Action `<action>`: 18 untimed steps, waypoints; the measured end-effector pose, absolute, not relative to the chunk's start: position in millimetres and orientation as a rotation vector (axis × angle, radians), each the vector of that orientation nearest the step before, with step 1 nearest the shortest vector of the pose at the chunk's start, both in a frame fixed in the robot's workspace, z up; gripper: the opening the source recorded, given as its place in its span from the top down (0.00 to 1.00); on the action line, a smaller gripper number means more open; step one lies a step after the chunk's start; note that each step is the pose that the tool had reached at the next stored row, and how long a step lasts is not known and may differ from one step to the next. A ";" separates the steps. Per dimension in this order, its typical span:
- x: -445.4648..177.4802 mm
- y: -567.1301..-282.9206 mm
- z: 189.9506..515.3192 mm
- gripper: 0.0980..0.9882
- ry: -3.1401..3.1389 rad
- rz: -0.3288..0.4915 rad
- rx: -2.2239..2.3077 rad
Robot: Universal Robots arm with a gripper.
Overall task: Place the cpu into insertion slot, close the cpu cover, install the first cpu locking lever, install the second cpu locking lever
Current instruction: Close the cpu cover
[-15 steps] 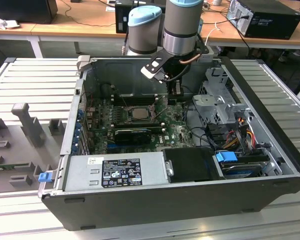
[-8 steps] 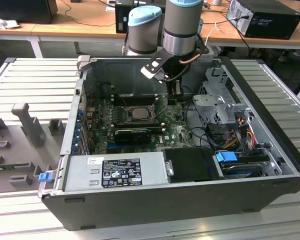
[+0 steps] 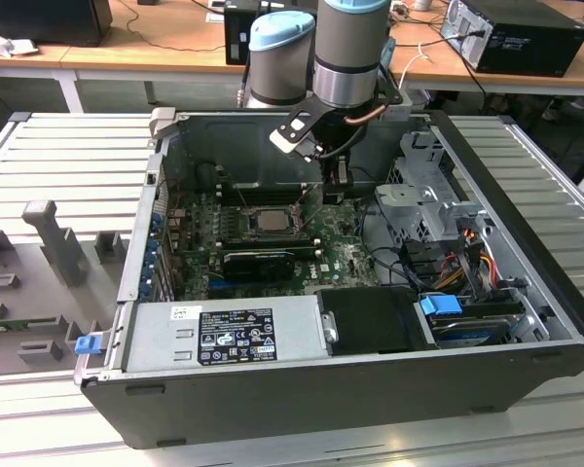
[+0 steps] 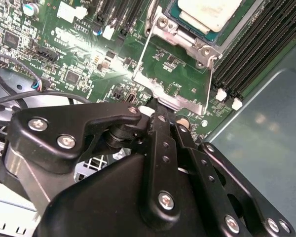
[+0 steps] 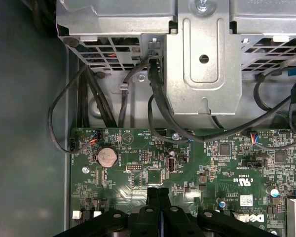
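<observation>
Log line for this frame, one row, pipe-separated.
cpu: seated in insertion slot, uncovered | cpu cover: open, off the chip | gripper: shut, tips at the cpu cover's outer edge

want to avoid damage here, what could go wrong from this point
The cpu cover stands open with the end effector at its free edge; a slip could hit the small parts on the green board. The cpu lies in the insertion slot; if not flat, the cover might press it askew.
</observation>
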State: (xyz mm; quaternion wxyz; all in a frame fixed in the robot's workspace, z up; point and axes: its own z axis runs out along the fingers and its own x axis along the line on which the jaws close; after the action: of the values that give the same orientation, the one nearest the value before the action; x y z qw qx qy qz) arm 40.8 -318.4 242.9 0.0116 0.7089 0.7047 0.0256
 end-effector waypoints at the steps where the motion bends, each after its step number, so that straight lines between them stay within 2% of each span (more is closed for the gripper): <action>1: 39.9 -318.4 242.9 0.99 2.198 0.080 2.211; 18: 30.9 -318.4 242.8 0.99 2.199 0.083 2.212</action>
State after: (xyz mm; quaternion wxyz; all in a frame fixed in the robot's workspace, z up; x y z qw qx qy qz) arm 30.9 -318.4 242.8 0.0106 0.7089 0.7047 0.0266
